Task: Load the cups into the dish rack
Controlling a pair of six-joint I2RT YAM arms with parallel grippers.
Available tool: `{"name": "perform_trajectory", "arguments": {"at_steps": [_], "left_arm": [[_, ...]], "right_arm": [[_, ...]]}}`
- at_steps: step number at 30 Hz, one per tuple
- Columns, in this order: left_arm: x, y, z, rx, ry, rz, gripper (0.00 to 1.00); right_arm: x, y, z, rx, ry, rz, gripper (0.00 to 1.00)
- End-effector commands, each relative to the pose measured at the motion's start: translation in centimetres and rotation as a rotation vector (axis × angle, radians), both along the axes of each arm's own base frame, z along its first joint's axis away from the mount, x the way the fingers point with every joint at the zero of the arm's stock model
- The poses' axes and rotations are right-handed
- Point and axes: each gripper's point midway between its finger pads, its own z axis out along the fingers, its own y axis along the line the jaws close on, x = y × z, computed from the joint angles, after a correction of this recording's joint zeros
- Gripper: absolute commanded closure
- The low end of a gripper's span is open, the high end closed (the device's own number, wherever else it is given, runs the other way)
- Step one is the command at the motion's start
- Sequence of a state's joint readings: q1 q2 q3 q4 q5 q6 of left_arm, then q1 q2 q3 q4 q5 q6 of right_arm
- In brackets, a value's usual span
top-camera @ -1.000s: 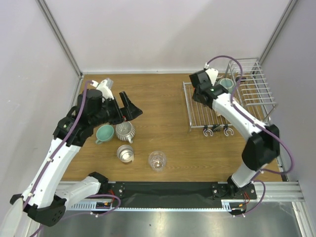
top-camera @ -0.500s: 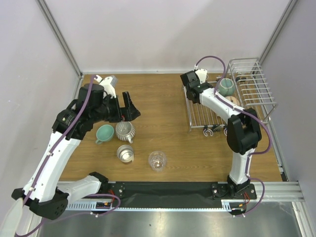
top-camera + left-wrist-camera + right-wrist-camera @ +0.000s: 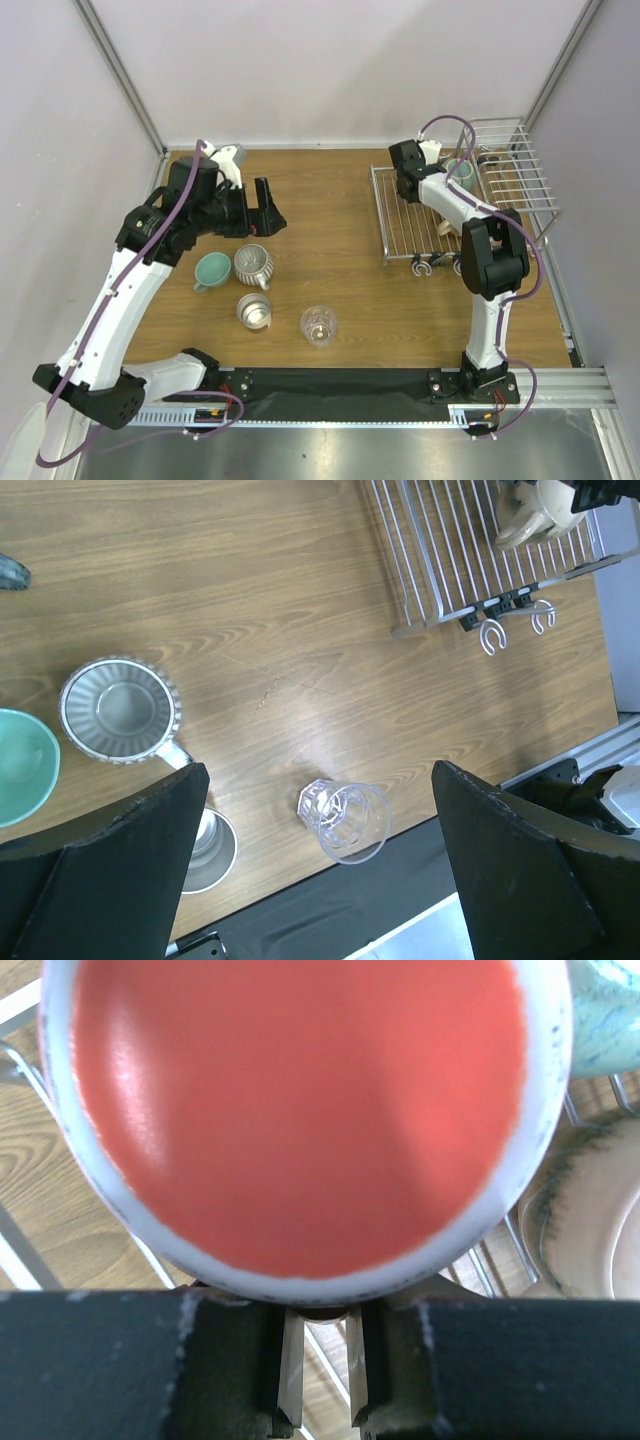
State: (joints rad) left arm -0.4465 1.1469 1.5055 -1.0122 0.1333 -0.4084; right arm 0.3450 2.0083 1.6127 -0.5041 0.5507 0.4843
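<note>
A: Where's the white mug (image 3: pixel 300 1110)?
B: Over the flat grid of the dish rack (image 3: pixel 397 232), at its far-left corner. The mouth faces straight at the wrist cam and the orange inside fills the view, so the long axis runs up twd the lens w/ the base twd the wires. Handle isn't visible. Can't tell if the base touches the wires.
A: Held?
B: Yes. The right pincer (image 3: pixel 322 1360) is clenched on it, w/ its fingers nearly together right under the near rim. The exact grip spot is hidden by the rim.
A: Neighbours?
B: The grey-blue mug (image 3: pixel 605 1010) is just beside it, next to the tall barred basket (image 3: pixel 520 160). The beige mug (image 3: pixel 590 1220), speckled rim, is near on the grid. Those 2 crowd one side. The other side shows bare wires + wood.
A: Other cups?
B: 4 on the desk (image 3: pixel 330 200), left-front, well apart from the rack, all mouth-up. The teal mug (image 3: pixel 212 268) is just beside the ribbed cup (image 3: pixel 254 265). The steel cup (image 3: pixel 254 311) is nearer the bases, and the clear glass (image 3: pixel 319 325) is to its right.
A: Left pincer (image 3: pixel 268 212)?
B: Released, jaws spread wide, up over the desk behind the ribbed cup.
</note>
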Motion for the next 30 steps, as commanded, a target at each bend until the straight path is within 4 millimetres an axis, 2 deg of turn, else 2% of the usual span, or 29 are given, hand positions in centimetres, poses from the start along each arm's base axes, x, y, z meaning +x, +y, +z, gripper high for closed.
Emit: {"name": "perform_trajectory", "arguments": {"at_steps": [1, 9, 21, 30], "left_arm": [[0.8, 0.0, 1.2, 0.001, -0.046, -0.008, 0.00], [1.0, -0.2, 0.7, 0.004, -0.028, -0.012, 0.00], [0.9, 0.1, 0.1, 0.001, -0.010, 0.000, 0.00], [0.7, 0.1, -0.2, 0.003, 0.004, -0.007, 0.00]], "right_arm": [[3.3, -0.2, 3.9, 0.020, -0.153, -0.022, 1.00], [3.6, -1.7, 2.8, 0.001, -0.142, -0.073, 1.00], [3.7, -5.3, 1.9, -0.045, -0.121, -0.152, 1.00], [4.2, -6.5, 1.1, -0.046, -0.113, -0.167, 1.00]]}}
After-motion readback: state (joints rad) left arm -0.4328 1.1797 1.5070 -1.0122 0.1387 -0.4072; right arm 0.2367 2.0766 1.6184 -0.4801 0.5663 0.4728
